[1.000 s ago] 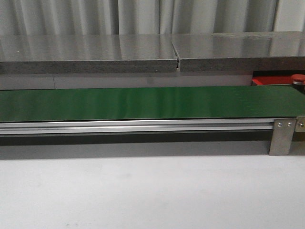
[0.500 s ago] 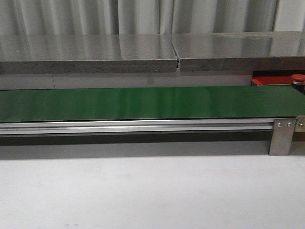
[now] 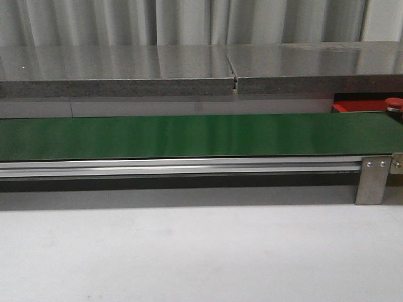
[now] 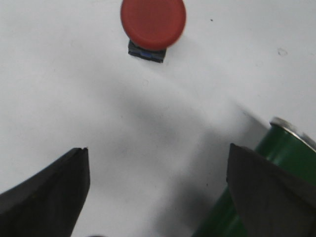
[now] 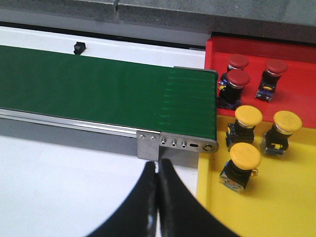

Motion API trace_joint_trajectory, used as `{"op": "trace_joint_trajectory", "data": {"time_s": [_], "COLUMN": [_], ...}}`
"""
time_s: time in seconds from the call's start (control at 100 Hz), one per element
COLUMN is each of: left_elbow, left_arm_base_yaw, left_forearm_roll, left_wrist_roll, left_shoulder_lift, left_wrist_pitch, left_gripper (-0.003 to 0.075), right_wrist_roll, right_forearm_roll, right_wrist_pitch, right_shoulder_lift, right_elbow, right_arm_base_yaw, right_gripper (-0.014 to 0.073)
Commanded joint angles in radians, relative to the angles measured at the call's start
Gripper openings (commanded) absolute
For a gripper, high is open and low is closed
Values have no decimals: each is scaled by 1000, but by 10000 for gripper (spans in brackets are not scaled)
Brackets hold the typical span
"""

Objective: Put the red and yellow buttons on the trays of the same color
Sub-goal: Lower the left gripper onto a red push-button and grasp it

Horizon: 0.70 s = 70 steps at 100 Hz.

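In the left wrist view a red button (image 4: 153, 22) with a dark base stands alone on the white table. My left gripper (image 4: 158, 150) hovers short of it, open, with nothing between its fingers. My right gripper (image 5: 157, 165) is shut and empty, near the belt's end bracket. Beside it the red tray (image 5: 296, 54) holds three red buttons (image 5: 238, 79). The yellow tray (image 5: 296, 202) holds three yellow buttons (image 5: 246, 155). The front view shows only a strip of the red tray (image 3: 359, 106) and one red button (image 3: 393, 102) at the far right, and neither gripper.
The long green belt (image 3: 189, 135) runs across the table on an aluminium frame (image 3: 176, 167) with a metal bracket (image 3: 373, 179). A grey stone shelf (image 3: 189, 69) stands behind it. The belt's roller end (image 4: 279, 163) lies by my left gripper's finger.
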Motion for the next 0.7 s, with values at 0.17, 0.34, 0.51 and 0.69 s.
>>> {"op": "trace_joint_trajectory", "data": {"time_s": [0.17,0.34,0.51,0.69], "left_elbow": [-135,-215,-266,-267], "left_arm_base_yaw": [19,19,19,19], "left_forearm_roll": [-40,-57,-55,-55], "left_wrist_roll": [29,29,29,29], "left_shoulder_lift": [51,131,180,182], "left_wrist_pitch": [-121,-159,-200,-234], "left_gripper": [566,566,566,560], "right_wrist_roll": [-7,-7,-7,-7], "right_forearm_roll": [-5,-5,-5,-5], "right_wrist_pitch": [-70,-70,-70,-70], "right_shoulder_lift": [4,4,4,4], "right_elbow": [-26,-26,-26,-26], "right_arm_base_yaw": [0,0,0,0], "right_gripper": [-122,-122,-122,-122]}}
